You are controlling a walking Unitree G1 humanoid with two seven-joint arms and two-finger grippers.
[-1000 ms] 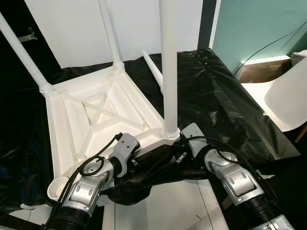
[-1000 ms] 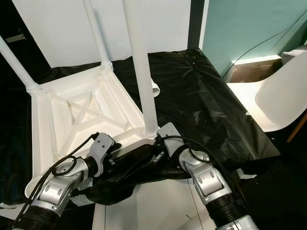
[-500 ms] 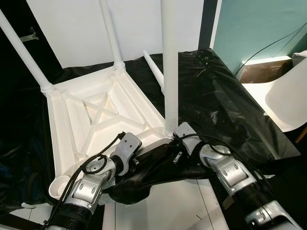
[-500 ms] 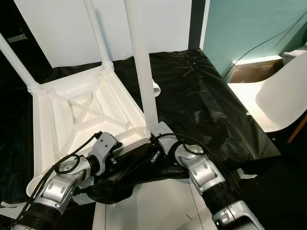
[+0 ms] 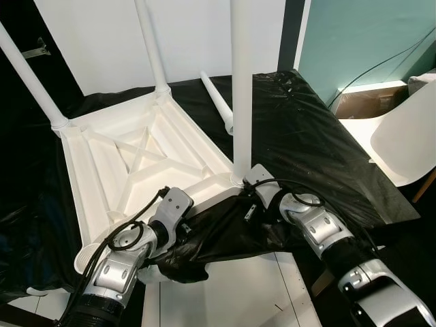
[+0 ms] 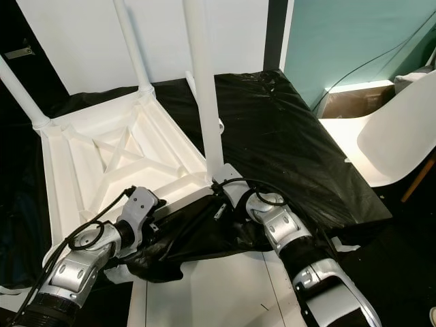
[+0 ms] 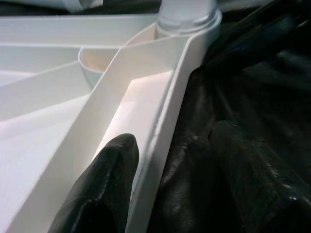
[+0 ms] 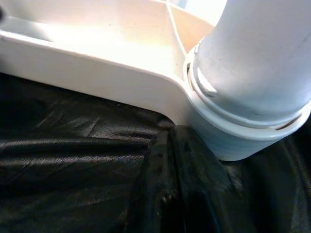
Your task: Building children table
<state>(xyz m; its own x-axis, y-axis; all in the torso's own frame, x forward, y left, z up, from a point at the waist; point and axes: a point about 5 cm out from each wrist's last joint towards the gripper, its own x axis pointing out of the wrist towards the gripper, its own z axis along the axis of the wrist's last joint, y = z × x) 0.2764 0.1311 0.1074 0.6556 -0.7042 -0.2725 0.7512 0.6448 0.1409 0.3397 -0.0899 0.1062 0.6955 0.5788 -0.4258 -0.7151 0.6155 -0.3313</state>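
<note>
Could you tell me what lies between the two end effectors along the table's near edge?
Crumpled black plastic sheet lies between the left end effector and right end effector, seen in both eye views.

A white wall panel (image 5: 197,34) fills the upper centre, with a teal wall (image 5: 361,37) at upper right. Black plastic sheeting (image 5: 306,143) covers the middle. A white chair (image 5: 405,139) sits at right; a white surface shows at bottom centre.

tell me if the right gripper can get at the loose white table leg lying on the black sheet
Probably not yet: the right gripper sits low at the near corner, and the upright white leg stands between it and the loose white table leg.
</note>
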